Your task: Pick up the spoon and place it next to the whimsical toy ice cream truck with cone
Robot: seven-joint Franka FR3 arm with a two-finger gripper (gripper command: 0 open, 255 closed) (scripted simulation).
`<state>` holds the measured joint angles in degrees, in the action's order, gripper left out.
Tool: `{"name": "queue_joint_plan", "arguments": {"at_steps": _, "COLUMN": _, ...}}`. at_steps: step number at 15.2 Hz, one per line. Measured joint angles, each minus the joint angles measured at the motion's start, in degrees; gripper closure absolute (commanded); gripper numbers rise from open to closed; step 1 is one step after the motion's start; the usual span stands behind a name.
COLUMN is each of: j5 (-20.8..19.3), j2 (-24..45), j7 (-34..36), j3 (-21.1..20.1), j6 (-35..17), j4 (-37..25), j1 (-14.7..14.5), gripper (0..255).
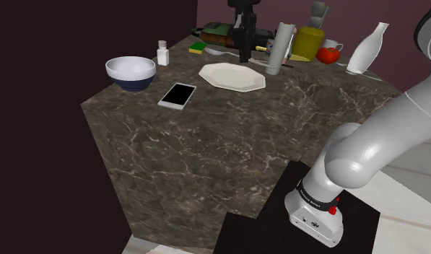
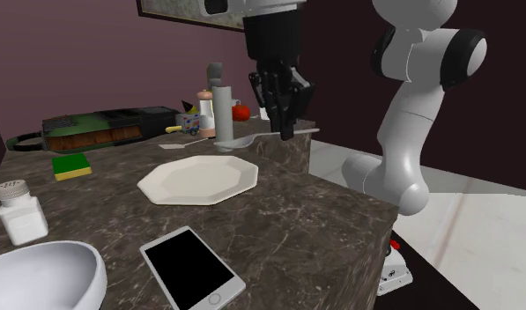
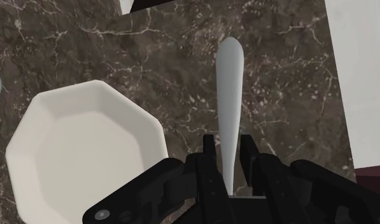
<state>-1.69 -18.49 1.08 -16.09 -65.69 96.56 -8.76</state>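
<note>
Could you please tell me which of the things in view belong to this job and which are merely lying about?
Belong to the job:
spoon, clasped in the end effector
small colourful toy truck, the goal

Lying about:
octagonal plate
smartphone
bowl
sponge
shaker
vase
tomato

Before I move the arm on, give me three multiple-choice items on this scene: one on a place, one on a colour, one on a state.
1. The sponge lies: A on the counter by the big dark green object; B on top of the truck; C in a sink.
2. The plate is: A red; B black; C white.
3. The gripper is: A open; B shut on the spoon; C shut on nothing.
Key: 1 A, it rests on the stone near the big dark green object; 2 C, white all over; 3 B, both fingers clasp the spoon's handle.
</note>
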Motion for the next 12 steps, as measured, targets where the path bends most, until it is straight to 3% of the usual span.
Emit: {"name": "queue_joint_plan", "arguments": {"at_steps": 12, "j5": -1.5, "j2": 6.2, "j7": 0.5, "j3": -1.1, "j6": 10.5, "j4": -16.5, "j1": 0.2, "gripper": 255}}
